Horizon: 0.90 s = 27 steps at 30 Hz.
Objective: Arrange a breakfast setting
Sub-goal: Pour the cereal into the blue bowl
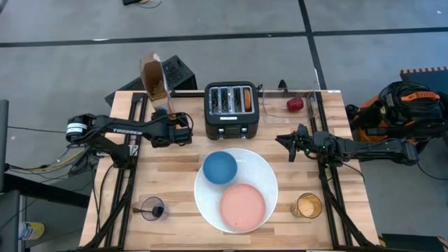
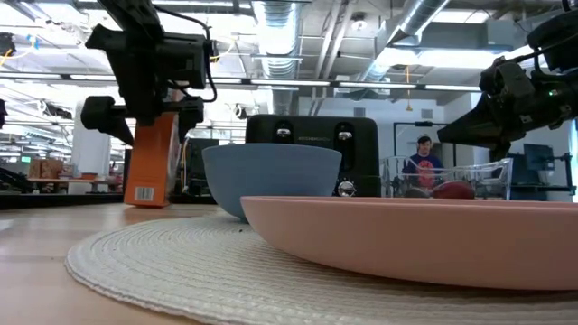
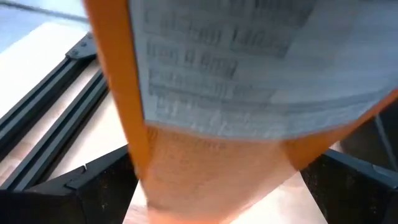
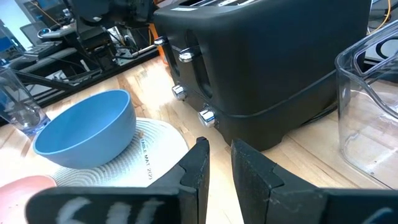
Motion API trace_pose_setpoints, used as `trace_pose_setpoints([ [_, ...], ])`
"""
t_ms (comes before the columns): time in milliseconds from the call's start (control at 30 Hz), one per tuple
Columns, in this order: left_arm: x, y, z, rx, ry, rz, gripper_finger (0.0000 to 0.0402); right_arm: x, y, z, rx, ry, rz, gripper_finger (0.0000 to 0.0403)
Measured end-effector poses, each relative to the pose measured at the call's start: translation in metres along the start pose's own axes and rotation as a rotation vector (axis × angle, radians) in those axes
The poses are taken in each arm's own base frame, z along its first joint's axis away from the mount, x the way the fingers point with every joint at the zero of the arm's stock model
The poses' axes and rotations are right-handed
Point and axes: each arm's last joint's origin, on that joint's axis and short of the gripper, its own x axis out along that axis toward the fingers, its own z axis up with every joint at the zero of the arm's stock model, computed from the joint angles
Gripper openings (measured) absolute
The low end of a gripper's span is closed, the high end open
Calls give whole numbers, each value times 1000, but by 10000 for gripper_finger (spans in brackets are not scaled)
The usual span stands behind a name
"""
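Note:
An orange cereal box (image 1: 155,77) stands upright with its top open at the table's far left. My left gripper (image 1: 162,112) is at its near side, open, with a finger on each side of the box (image 3: 211,93). A small blue bowl (image 1: 220,168) and a small pink plate (image 1: 243,206) rest on the large round white placemat (image 1: 210,203). A bagel half (image 1: 248,98) sits down in a slot of the black toaster (image 1: 232,108). Red fruit (image 1: 295,104) lies in a clear container. My right gripper (image 1: 281,140) hangs partly open, right of the toaster. My left gripper has the cereal box's lower part (image 3: 205,174) between its open fingers (image 3: 106,180), coming slanted downward from the table's near side. The box stands upright on the table. Whether the fingers touch its sides, I cannot tell.
A dark glass (image 1: 152,208) stands near the front left corner and a glass of orange drink (image 1: 306,206) near the front right. Black rails run along both sides of the table. Bare wood lies between the left rail and the white placemat.

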Motion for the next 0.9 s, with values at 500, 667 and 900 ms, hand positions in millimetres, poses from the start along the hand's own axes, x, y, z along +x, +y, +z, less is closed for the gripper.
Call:
trace_pose_setpoints([
  [500, 9, 0, 7, 80, -37, 38, 400, 0, 0, 0, 0, 0, 0, 91],
  [667, 9, 0, 9, 128, -94, 33, 400, 0, 0, 0, 0, 0, 0, 91],
  [900, 8, -1, 9, 110, -114, 26, 400, 0, 0, 0, 0, 0, 0, 91],
])
